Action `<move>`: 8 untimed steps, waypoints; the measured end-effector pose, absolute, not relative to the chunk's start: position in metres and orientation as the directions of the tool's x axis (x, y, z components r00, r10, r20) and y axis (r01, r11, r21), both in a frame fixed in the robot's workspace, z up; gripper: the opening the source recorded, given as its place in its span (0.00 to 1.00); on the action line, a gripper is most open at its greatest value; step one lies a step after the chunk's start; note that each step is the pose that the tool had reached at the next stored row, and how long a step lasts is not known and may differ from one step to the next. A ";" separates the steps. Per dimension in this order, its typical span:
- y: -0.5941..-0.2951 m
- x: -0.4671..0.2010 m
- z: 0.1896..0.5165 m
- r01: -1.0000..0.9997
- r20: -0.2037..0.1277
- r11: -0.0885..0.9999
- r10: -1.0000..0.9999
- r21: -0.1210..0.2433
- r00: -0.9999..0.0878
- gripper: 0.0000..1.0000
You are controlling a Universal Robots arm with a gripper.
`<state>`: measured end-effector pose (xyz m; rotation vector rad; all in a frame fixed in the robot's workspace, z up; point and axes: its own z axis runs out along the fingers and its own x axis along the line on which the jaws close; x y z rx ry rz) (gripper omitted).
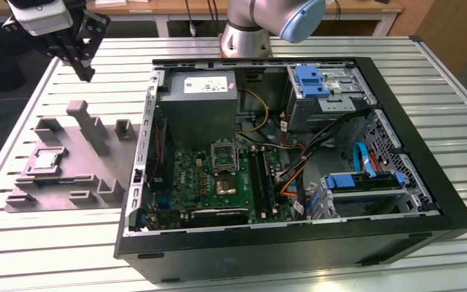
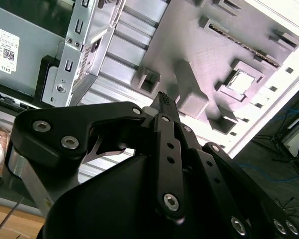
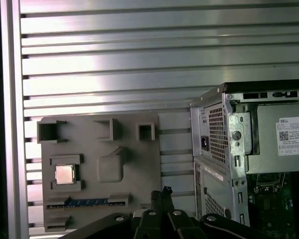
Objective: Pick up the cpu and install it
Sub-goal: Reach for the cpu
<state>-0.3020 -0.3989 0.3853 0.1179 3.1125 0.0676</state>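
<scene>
Gripper [image 1: 86, 74] hangs in the air over the table on the exterior view's left, fingers drawn together to a narrow point with nothing between them; both wrist views show the same closed tip [image 2: 163, 97] [image 3: 166, 190]. It is well apart from the cpu and touches nothing. Beneath and near it lies the grey moulded plastic fixture [image 1: 79, 182] [image 2: 189, 45] [image 3: 134, 159], flat on the slatted aluminium table [image 1: 428, 73] [image 3: 139, 59], with several upright blocks. The cpu [image 1: 45, 160] [image 2: 240, 82] [image 3: 65, 174] sits in a square recess of that fixture, pale metal top up, on the side of the fixture away from the computer. Just beside the fixture, on the exterior view's right, is 1 open black computer case [image 1: 298, 243] lying on its side. Inside it: the grey power-supply box [image 1: 204, 91], the green motherboard [image 1: 189, 176], and the dark socket frame [image 1: 224, 155] standing open near the board's middle. The arm's base [image 1: 245, 39] stands at the far edge of the table behind the case.
</scene>
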 end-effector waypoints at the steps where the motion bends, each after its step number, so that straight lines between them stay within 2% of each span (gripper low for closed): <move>1: -0.399 -0.302 0.385 0.075 -0.025 0.996 0.076 0.044 -0.997 0.11; 8: -0.399 -0.307 0.385 0.075 -0.025 0.996 0.076 0.044 -0.997 0.11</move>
